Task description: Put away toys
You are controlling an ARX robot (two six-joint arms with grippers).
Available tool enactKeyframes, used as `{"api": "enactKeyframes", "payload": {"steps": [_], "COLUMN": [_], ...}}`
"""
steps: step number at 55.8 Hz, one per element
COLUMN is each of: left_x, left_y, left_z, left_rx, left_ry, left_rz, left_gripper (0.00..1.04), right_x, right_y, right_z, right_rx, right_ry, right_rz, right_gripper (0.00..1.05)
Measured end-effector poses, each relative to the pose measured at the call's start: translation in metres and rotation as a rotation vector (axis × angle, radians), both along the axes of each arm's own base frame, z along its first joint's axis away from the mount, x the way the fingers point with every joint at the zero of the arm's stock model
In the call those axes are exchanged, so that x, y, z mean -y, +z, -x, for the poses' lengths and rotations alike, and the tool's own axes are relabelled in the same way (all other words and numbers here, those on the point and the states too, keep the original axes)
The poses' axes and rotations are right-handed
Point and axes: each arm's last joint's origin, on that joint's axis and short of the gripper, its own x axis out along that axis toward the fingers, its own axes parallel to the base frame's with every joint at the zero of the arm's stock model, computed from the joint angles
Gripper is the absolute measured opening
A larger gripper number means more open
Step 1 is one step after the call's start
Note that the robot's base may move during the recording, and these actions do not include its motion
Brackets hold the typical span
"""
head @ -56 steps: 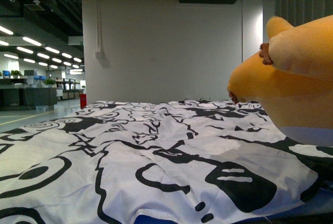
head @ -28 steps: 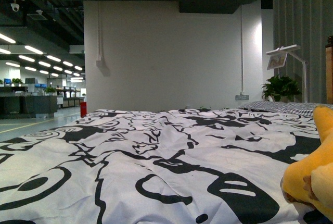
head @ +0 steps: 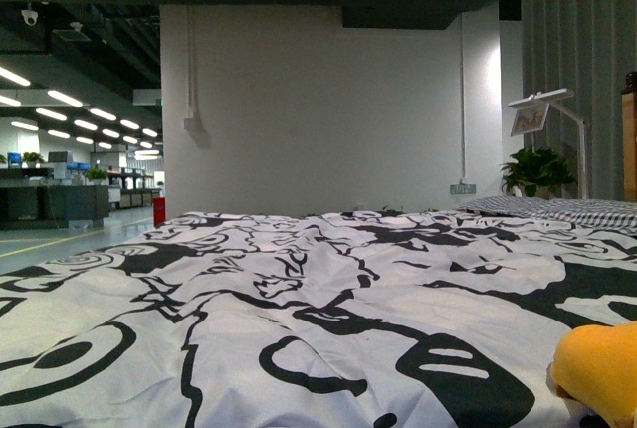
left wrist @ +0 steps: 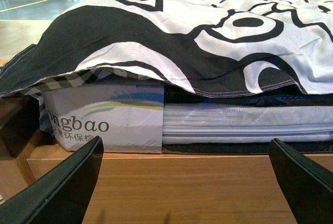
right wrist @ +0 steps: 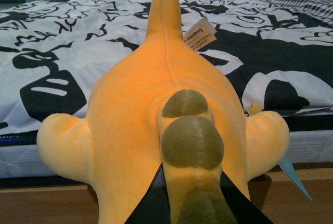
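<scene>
At the near edge of the bed, on our right side, the right claw (right wrist: 191, 182) pinches the orange toy (right wrist: 166, 109) from behind. Its two dark fingers (right wrist: 151, 203) press into the soft body on either side of the olive patches down the back. We judge this grip was chosen because the plump rear gives the fingers something to squeeze, while the long tail points away across the black-and-white cover (head: 299, 289). The toy hangs low, its side limbs level with the mattress edge. We cannot tell whether its belly touches the bed. From the front, only a rounded orange lump (head: 597, 373) shows at the lower right corner. This suggests the arm is lowering the toy at the bed's near edge. A white label (right wrist: 200, 34) sticks out near the toy's tail. Our left claw (left wrist: 184, 182) is spread wide and holds nothing. It faces the bed's side, where the cover droops over the mattress (left wrist: 244, 122), a white printed package (left wrist: 104, 120) and the wooden frame (left wrist: 182, 164). It is probably parked there to keep out of the way.
</scene>
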Motion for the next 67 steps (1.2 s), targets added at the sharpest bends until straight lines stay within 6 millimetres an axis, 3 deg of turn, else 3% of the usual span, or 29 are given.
{"api": "enactKeyframes", "payload": {"steps": [22, 67], "left_x": [0.0, 0.0], "left_y": [0.0, 0.0], "left_z": [0.0, 0.0], "left_rx": [0.0, 0.0], "left_ry": [0.0, 0.0], "left_rz": [0.0, 0.0], "left_gripper": [0.98, 0.98], "right_x": [0.0, 0.0], "right_y": [-0.022, -0.044], "right_z": [0.011, 0.032], "right_rx": [0.003, 0.003], "right_ry": [0.0, -0.001], "right_rz": [0.0, 0.003], "right_gripper": [0.07, 0.07]}}
